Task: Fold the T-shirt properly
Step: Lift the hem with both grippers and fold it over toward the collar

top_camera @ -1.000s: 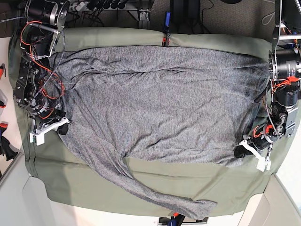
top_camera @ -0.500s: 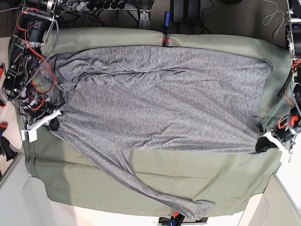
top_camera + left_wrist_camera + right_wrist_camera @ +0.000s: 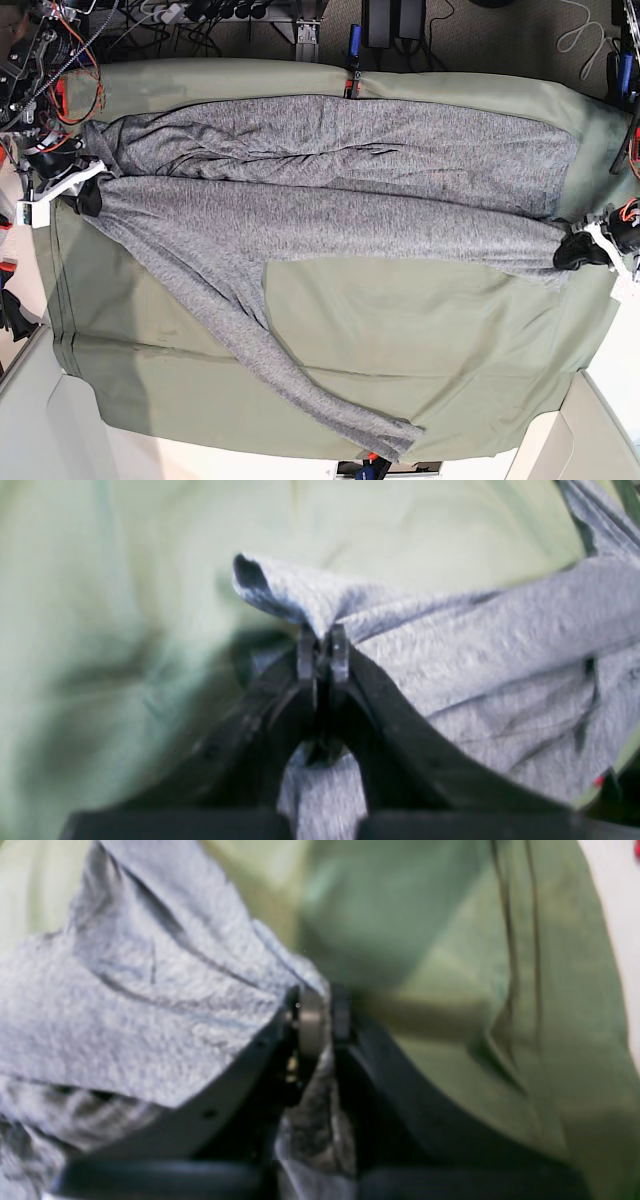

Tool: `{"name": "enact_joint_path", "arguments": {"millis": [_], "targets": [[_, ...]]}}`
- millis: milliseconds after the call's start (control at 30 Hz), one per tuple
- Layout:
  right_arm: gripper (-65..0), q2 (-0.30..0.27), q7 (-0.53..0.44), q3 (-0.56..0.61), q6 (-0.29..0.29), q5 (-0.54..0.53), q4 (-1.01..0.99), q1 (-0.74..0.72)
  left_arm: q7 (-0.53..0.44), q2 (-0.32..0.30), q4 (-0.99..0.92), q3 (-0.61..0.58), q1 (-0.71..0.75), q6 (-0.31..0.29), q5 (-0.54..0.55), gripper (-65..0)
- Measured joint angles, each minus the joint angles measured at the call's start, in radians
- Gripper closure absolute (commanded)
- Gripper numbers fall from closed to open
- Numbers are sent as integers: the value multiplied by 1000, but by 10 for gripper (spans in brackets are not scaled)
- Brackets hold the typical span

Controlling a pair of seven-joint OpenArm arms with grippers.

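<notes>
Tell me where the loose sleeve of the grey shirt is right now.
In the base view the loose sleeve trails diagonally from the T-shirt over the green cloth, its cuff near the bottom edge, just right of center.

T-shirt (image 3: 330, 200) lying on cloth sheet (image 3: 420, 350), one sleeve (image 3: 300, 385) trailing toward its near edge
</notes>
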State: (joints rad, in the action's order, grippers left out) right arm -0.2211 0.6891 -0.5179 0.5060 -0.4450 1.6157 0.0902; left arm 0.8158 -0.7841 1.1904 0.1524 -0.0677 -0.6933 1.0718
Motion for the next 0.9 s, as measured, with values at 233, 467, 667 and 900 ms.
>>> {"name": "enact_joint_path", "arguments": {"millis": [233,467,667,900], "targets": [[-62,0,-5,-18,-1,0,0,14,-9,27,18,2,79,0,-37,0],[-312,-1,-15,-19,-5,-79,0,13,-8,64,18,2,87,0,-37,-171],[-312,2,-34,-21,-6,-93,0,-12,-15,64,18,2,86,0,-36,-171],[-312,53,-40,53,7,-98,1,-167,-16,64,18,2,86,0,-36,-171]]}}
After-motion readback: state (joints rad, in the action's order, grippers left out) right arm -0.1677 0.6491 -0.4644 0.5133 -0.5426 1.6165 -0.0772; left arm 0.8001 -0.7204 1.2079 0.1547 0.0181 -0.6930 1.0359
